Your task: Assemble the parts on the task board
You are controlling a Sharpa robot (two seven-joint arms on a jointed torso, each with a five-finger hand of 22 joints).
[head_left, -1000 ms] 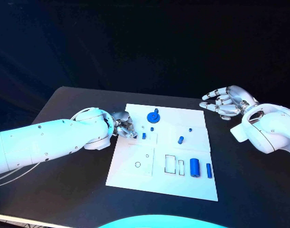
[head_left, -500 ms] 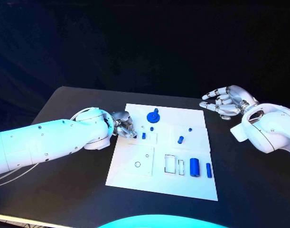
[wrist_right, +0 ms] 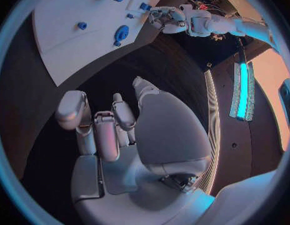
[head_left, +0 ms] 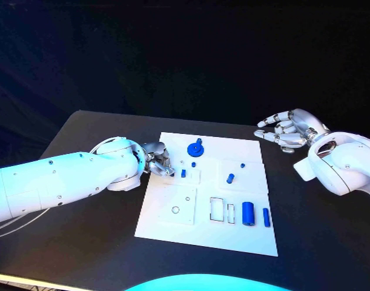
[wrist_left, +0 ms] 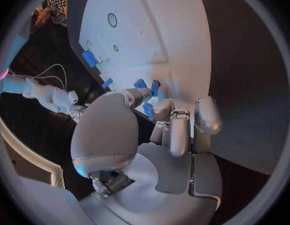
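Left robot hand (head_left: 157, 162) sits at the left edge of the white board (head_left: 172, 227), fingers (wrist_left: 180, 130) curled down w/ tips on or just above the board, right beside a small blue peg (head_left: 183, 173). In the left wrist view, small blue pieces (wrist_left: 144, 85) lie just past the fingertips. Can't tell if it is pinching one or only touching.

Right robot hand (head_left: 285, 132) hangs above the table (head_left: 80, 139) off the board's far right corner, fingers spread and half curled, holding nothing.

Risks, as a guess: the left fingers crowd several small loose pieces. A slightly off pinch could flick a peg across the board or roll it off the edge. Pushing down near the rim could also slide the board on the table, as nothing seen pins it.

Other things on the board: a round blue knob (head_left: 195, 148) near the far edge; another small blue piece (head_left: 230, 178) mid-board; a fat blue cylinder (head_left: 248, 213) and a thin blue bar (head_left: 266, 217) near the right edge, beside two empty rectangular slots (head_left: 216, 208); a small round hole (head_left: 175, 210) on the left.

In the way: the knob and mid-board piece stand close to the left hand's reach. The big white left arm (head_left: 54, 182) covers the table's left side. The right hand is well apart, no clash likely.
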